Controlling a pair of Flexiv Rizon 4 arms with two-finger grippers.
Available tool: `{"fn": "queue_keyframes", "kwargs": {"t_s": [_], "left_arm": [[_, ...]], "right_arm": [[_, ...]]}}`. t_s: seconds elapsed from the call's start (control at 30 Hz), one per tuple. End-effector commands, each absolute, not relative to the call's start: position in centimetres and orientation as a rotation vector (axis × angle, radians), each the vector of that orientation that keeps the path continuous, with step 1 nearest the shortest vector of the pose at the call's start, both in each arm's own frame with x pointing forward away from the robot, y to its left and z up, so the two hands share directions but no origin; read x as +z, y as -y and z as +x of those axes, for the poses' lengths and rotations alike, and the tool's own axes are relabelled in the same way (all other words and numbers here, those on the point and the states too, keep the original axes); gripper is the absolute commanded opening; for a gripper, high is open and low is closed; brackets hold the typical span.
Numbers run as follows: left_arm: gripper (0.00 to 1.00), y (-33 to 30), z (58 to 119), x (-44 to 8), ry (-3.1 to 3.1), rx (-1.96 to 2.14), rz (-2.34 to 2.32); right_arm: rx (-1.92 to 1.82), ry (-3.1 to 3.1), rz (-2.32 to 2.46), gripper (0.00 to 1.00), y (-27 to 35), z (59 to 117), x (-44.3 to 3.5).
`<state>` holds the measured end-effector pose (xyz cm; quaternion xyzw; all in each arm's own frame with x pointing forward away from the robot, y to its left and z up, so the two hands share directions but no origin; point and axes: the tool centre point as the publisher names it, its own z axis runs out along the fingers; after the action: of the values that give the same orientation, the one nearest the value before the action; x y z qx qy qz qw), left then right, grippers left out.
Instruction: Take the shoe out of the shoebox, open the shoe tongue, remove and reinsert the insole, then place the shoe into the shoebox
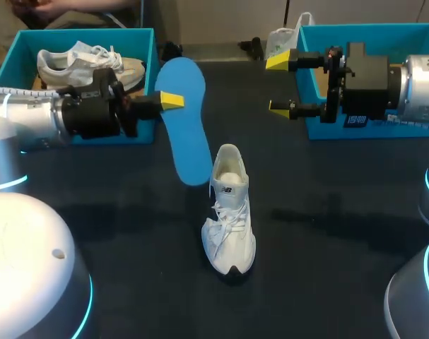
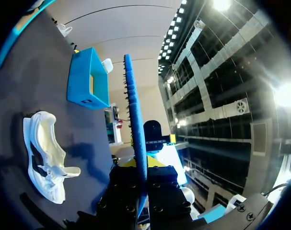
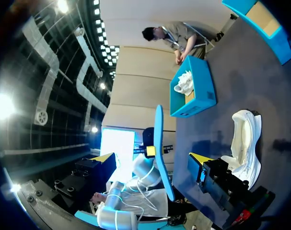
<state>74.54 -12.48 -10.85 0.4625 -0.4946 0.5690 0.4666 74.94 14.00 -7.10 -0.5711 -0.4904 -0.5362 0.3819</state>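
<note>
as the left claw (image 1: 170, 100) pinches the insole (image 1: 186, 120) by one edge, it may twist entering the shoe (image 1: 230, 212), unsteadied by the wide-open, empty right claw (image 1: 280, 85)

You are getting very little print to read here. The white shoe (image 1: 229, 233) standing on the counter (image 1: 327, 233) is showing you a small dark maker's logo (image 1: 227, 191) on its tongue in the head view, and I am leaving that mark unread. The right blue box is carrying a small dark plate (image 1: 355, 121) with pale characters on its front, behind the right pincer (image 1: 280, 85), and those characters are coming out too small to make out. Both wrist views are giving you no legible text.
</note>
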Motion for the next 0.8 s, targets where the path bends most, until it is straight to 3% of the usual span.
{"fn": "queue_keyframes", "kwargs": {"t_s": [0.03,0.8], "left_arm": [[0.00,12.9,74.7,-11.1,1.220,1.385,1.125],[0.00,13.7,75.7,-13.4,1.226,1.316,1.155]], "right_arm": [[-1.365,1.270,-1.473,1.00,-14.3,74.6,-7.4],[-1.069,1.680,-1.783,1.00,-17.0,73.5,-2.6]]}}
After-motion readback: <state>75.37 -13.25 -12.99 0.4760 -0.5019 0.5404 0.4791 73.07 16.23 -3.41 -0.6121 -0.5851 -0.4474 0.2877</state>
